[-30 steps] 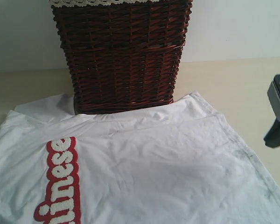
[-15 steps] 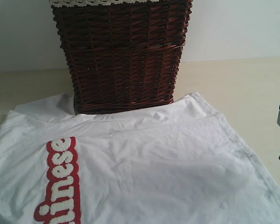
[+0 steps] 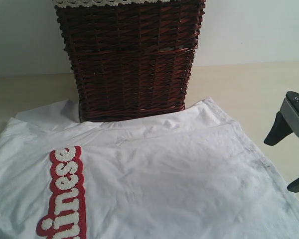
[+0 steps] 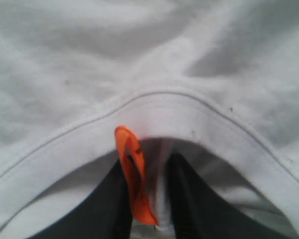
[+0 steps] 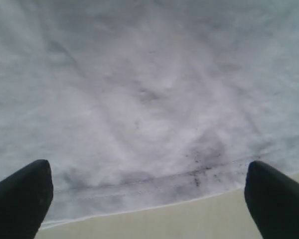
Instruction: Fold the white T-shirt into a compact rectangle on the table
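Observation:
The white T-shirt [image 3: 154, 179] lies spread on the table [image 3: 249, 89], its red patch band [image 3: 65, 191] with fuzzy white letters at the left. In the left wrist view my left gripper [image 4: 150, 172] is shut on a fold of the shirt's ribbed neck [image 4: 154, 107], with the orange tag [image 4: 133, 174] beside one finger. That gripper is out of the exterior view. My right gripper [image 3: 277, 167] stands open at the shirt's right edge. Its fingers are spread wide over the smudged hem [image 5: 139, 191] with nothing between them.
A dark wicker basket [image 3: 129, 59] with cream lace trim stands at the back, touching the shirt's far edge. The pale wall [image 3: 249, 30] rises behind it. A strip of bare table [image 5: 189, 221] shows just beyond the hem by my right gripper.
My right gripper has gone from nearly shut to wide open and shifted a little at the right edge of the exterior view. The shirt has not visibly moved.

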Action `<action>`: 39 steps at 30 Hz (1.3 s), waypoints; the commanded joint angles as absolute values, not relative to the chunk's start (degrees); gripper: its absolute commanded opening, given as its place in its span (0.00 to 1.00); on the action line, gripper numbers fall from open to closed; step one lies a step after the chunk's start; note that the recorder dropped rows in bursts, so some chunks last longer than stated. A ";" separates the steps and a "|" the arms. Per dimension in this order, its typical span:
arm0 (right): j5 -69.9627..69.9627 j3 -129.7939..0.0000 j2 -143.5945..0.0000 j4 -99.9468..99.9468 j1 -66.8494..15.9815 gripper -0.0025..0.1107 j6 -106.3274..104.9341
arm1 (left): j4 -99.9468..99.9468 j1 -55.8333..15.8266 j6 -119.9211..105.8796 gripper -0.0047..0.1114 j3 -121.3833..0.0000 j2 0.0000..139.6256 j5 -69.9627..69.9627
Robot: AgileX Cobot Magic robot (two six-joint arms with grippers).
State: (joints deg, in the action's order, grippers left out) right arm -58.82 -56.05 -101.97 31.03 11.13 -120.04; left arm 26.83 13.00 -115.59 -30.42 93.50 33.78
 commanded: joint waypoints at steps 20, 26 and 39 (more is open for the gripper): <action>-52.74 -70.22 -118.42 17.42 2.97 0.95 -121.16 | 26.42 12.59 -115.77 0.26 -30.06 93.95 31.11; -56.10 -70.22 -119.61 15.40 2.97 0.95 -121.16 | 26.42 12.59 -115.92 0.26 -30.06 93.95 31.12; -55.71 -70.22 -120.10 14.91 2.97 0.51 -118.53 | 26.42 12.59 -115.92 0.26 -30.06 93.95 31.12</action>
